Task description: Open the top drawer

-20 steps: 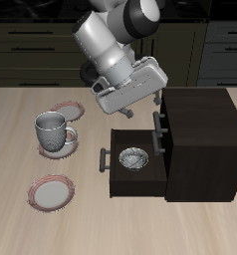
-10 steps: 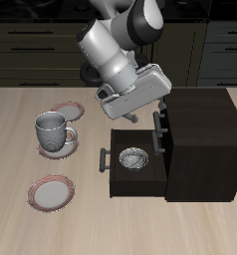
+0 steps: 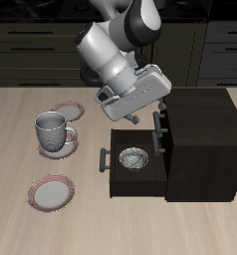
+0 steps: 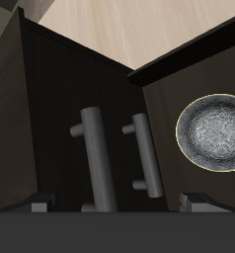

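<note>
Exterior view: the dark cabinet [image 3: 200,139] stands on the counter [image 3: 21,229] at about 3 o'clock. Its top drawer [image 3: 162,112] is shut, flat with the cabinet's front. The lowest drawer [image 3: 135,177] is pulled out, and a small bowl [image 3: 133,157] sits inside it. The tool [image 3: 136,116] hangs above that open drawer, just beside the top drawer's front, at 9 o'clock from it. I cannot tell if it touches the grey handle [image 3: 156,122]. A mug [image 3: 53,129] stands at 9 o'clock on the counter, and a plate [image 3: 51,191] lies at 7 o'clock.

In the wrist view, the tool [image 4: 117,203] is released, with its two fingers [image 4: 36,206] spread wide and holding nothing. The top drawer's handle [image 4: 95,158] sits between them, farther on. A second handle [image 4: 139,153] is beside it, then the bowl [image 4: 213,128].
</note>
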You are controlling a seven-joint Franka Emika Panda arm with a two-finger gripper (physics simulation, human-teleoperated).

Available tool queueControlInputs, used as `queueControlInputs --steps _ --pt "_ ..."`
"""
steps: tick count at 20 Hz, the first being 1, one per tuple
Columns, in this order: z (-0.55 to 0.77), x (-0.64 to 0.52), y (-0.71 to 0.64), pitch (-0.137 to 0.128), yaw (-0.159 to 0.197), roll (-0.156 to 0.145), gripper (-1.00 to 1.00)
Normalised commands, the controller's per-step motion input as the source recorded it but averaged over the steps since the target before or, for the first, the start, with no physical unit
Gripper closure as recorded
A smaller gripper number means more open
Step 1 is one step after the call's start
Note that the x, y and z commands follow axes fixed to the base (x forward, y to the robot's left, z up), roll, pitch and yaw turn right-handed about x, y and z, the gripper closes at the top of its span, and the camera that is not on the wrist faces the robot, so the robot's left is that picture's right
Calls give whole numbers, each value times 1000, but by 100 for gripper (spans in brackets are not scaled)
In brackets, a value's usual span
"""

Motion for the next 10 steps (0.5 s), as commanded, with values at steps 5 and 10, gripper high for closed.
queueControlInputs --steps 5,10 --pt "-280 99 252 26 -27 20 -100" --pt "-118 37 133 -2 -29 15 -100"
